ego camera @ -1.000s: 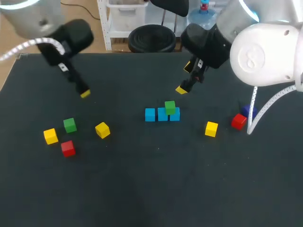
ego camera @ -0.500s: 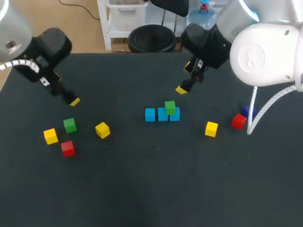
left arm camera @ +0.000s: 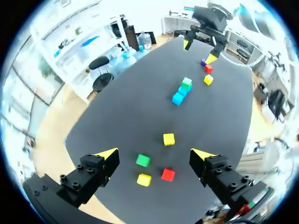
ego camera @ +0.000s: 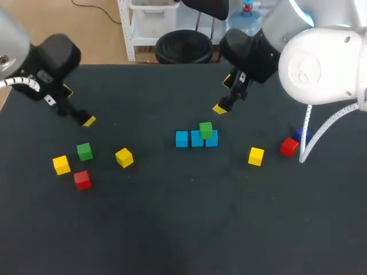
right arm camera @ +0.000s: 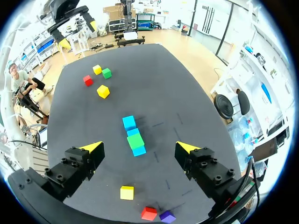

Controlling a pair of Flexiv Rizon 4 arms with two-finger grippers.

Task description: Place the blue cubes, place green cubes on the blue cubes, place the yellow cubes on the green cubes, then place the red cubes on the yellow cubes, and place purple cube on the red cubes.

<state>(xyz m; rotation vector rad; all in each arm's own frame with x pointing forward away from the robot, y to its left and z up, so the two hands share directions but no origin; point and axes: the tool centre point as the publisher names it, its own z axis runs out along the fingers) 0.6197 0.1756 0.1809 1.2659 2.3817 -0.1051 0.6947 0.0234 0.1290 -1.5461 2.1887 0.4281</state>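
- Blue cubes point(ego camera: 196, 139): three in a close row on the black table point(ego camera: 183, 229), just right of centre in the head view.
- Top green cube point(ego camera: 206, 130): seated on the right-hand end of that row.
- Loose green cube point(ego camera: 85, 151): middle left of the frame, well apart from the row.
- Around it: far-left yellow cube point(ego camera: 61, 165) lower left, near yellow cube point(ego camera: 124, 157) to its right, left red cube point(ego camera: 82, 179) below. None touching.
- Right yellow cube point(ego camera: 256, 156): right of the row, alone.
- Right red cube point(ego camera: 289, 146) and purple cube point(ego camera: 301, 135): close together at middle right, purple partly hidden behind red.
- Left gripper point(ego camera: 78, 106): upper left, above the table behind the left cluster. Fingers spread wide, nothing between them, confirmed in its own wrist view point(left arm camera: 155, 154).
- Right gripper point(ego camera: 223, 94): above centre, behind the blue row. Fingers spread wide, nothing gripped, row visible ahead in its wrist view point(right arm camera: 139, 147).
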